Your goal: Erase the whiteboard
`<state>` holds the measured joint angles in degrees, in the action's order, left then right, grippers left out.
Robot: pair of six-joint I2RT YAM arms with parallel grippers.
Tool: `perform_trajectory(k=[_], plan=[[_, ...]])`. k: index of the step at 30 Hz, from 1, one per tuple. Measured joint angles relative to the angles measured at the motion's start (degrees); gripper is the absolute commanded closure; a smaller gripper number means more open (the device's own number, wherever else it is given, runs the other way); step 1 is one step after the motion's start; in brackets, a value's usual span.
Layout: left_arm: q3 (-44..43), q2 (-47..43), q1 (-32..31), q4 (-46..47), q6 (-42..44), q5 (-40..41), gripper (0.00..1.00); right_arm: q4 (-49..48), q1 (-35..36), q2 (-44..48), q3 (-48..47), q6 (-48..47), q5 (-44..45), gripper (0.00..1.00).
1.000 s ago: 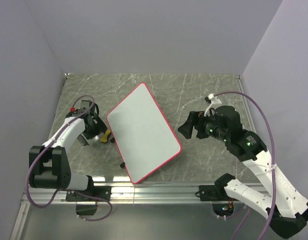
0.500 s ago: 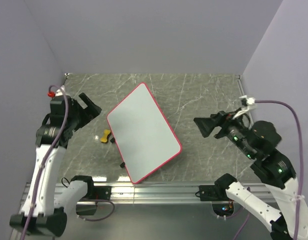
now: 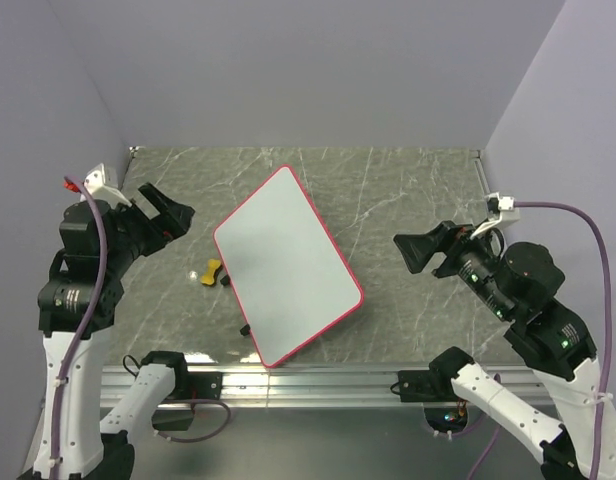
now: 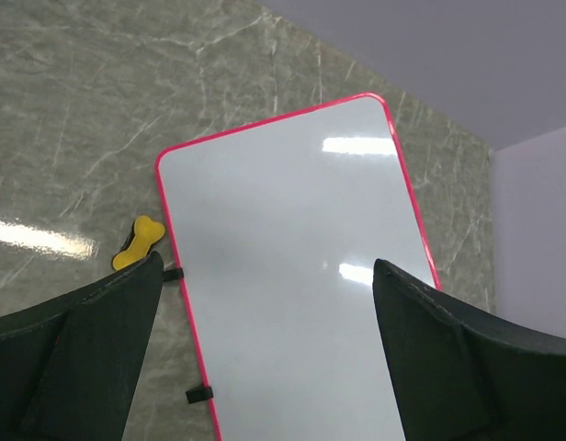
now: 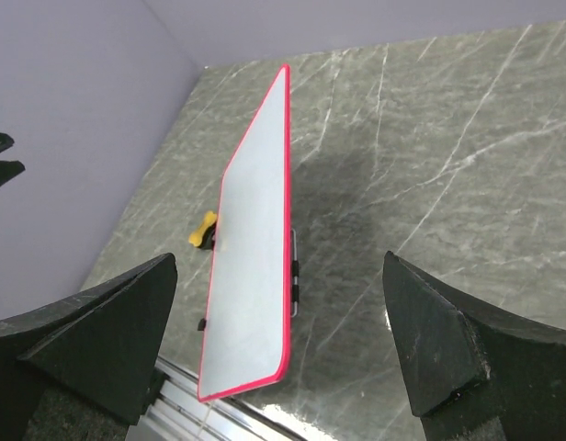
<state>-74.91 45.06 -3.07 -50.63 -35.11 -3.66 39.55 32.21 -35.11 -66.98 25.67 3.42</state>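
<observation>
The whiteboard, white with a red-pink rim, lies slantwise in the middle of the marble table, and its face is blank. It also shows in the left wrist view and the right wrist view. The small yellow-and-black eraser lies on the table against the board's left edge, and shows in both wrist views. My left gripper is open and empty, raised left of the board. My right gripper is open and empty, raised right of the board.
A thin wire stand and black clips sit under the board's edges. Grey walls close the table on the left, back and right. A metal rail runs along the near edge.
The left gripper has lifted away from the eraser and drawn back to the left. The right gripper has risen and pulled back to the right. Board and eraser have not moved.
</observation>
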Motion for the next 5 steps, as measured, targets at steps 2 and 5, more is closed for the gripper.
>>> perform_trajectory(k=[2,5], plan=[[-0.3,0.6,0.0,-1.2,0.2,0.1,0.01,0.1,0.0,0.1,0.0,0.0,0.0,0.00],[-0.8,1.0,0.0,-2.4,0.6,0.5,0.01,0.4,0.0,0.1,-0.1,-0.1,-0.2,0.00]])
